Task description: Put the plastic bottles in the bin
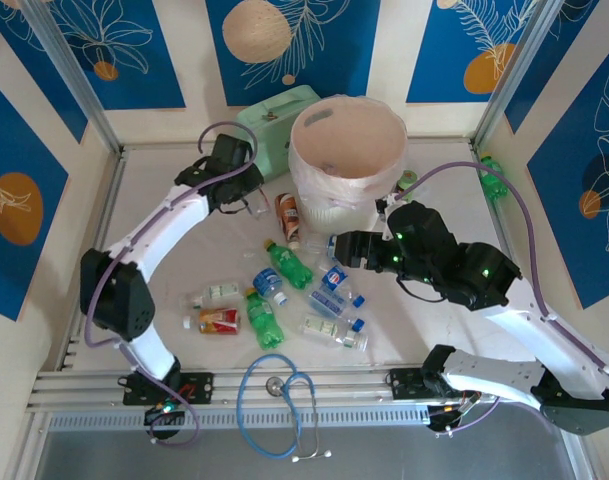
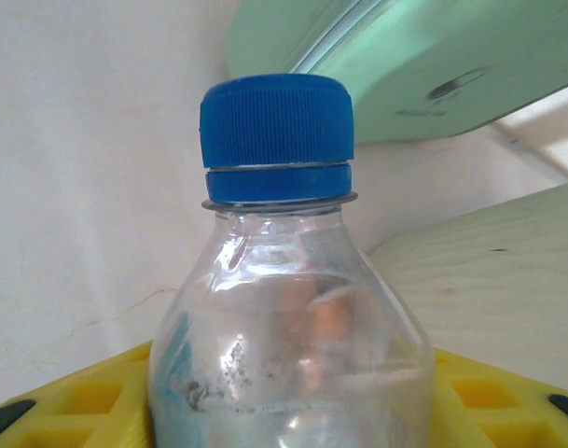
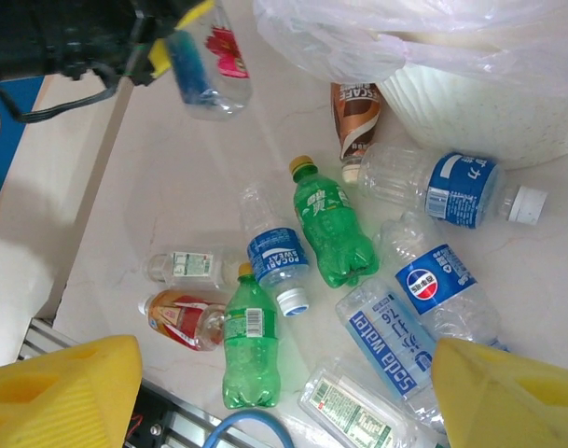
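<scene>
the left pincer (image 1: pixel 246 196) is closed on a clear bottle (image 2: pixel 284 345) with a blue cap (image 2: pixel 276 135) — in the left wrist view this bottle stands upright between the yellow fingers (image 2: pixel 88 392), with its neck and cap above them. in the top view the left pincer is over the table (image 1: pixel 384 340), to the left of the bin (image 1: pixel 334 195) and just beside the mint-green case (image 1: pixel 274 118). the bin stands at the far side of the table, about in the middle, and a thin bag (image 3: pixel 386 37) hangs over its rim.

the right pincer (image 1: pixel 336 248) is open and grips nothing — its two yellow fingers are wide apart at the bottom corners of the right wrist view. under it the other bottles (image 3: pixel 335 229) lie on their sides on the table in front of the bin: two green ones, several clear ones with blue labels, a red-labelled bottle (image 3: pixel 186 317), and a brown bottle (image 3: pixel 358 121) just beside the wall of the bin. one more green bottle (image 1: pixel 494 178) lies well apart from them, at the far right edge of the table.
</scene>
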